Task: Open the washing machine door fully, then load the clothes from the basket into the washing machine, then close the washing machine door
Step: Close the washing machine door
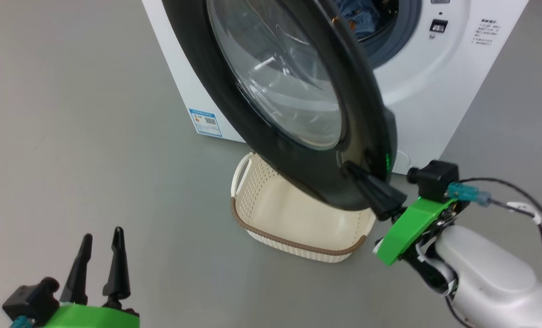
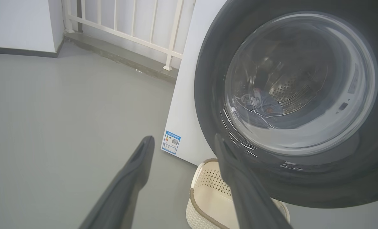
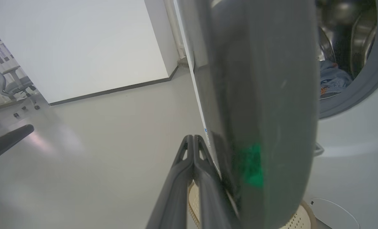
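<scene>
The washing machine door (image 1: 325, 177) stands partly open, its glass bowl facing left; it also shows as the door (image 2: 297, 86) and edge-on as the door (image 3: 265, 95). My right gripper (image 1: 349, 167) is shut and empty, its tips against the outer face of the door's lower black rim; the right gripper (image 3: 192, 137) lies beside that rim. Blue clothes (image 1: 357, 16) lie inside the washing machine (image 1: 435, 82), also visible as clothes (image 3: 332, 81). The basket (image 1: 271, 237) sits empty on the floor under the door. My left gripper (image 1: 102, 233) is open at the lower left, away from everything.
A blue label sticker (image 1: 205, 122) marks the machine's left side. A white railing (image 2: 128, 28) runs behind the machine, and an office chair (image 3: 10, 82) stands far off by a white wall. Grey floor spreads out to the left of the basket.
</scene>
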### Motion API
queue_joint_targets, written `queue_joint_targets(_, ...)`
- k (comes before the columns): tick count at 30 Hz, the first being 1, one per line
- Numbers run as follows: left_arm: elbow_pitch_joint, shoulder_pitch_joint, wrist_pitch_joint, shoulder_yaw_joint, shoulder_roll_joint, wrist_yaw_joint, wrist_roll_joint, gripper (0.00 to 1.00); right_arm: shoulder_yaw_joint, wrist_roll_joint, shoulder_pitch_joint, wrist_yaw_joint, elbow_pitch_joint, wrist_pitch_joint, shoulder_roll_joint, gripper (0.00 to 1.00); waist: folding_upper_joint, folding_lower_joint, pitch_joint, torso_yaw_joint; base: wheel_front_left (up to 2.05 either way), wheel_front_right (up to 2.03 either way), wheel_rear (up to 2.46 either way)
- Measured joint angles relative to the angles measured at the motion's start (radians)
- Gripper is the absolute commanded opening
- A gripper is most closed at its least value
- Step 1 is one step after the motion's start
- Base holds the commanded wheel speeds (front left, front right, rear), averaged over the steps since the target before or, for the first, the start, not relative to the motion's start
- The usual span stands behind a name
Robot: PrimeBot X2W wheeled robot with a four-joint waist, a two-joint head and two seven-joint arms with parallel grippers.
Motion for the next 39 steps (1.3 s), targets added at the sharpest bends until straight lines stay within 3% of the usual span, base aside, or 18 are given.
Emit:
queue_joint_targets(23,-0.029,-0.110,0.000,-0.018,-0.017,0.000,-0.010,1.00,-0.124,-0.019,-0.228,0.001,0.075,0.000,-0.128,0.00,0.0000,0.0000,0.193,0.009,0.00,0.00,0.00)
queue_joint_targets(39,-0.058,-0.183,-0.002,-0.038,-0.030,-0.002,-0.010,1.00,-0.138,0.001,-0.466,0.002,0.144,0.000,-0.197,0.00,0.0000,0.0000,0.335,0.035,0.00,0.00,0.00)
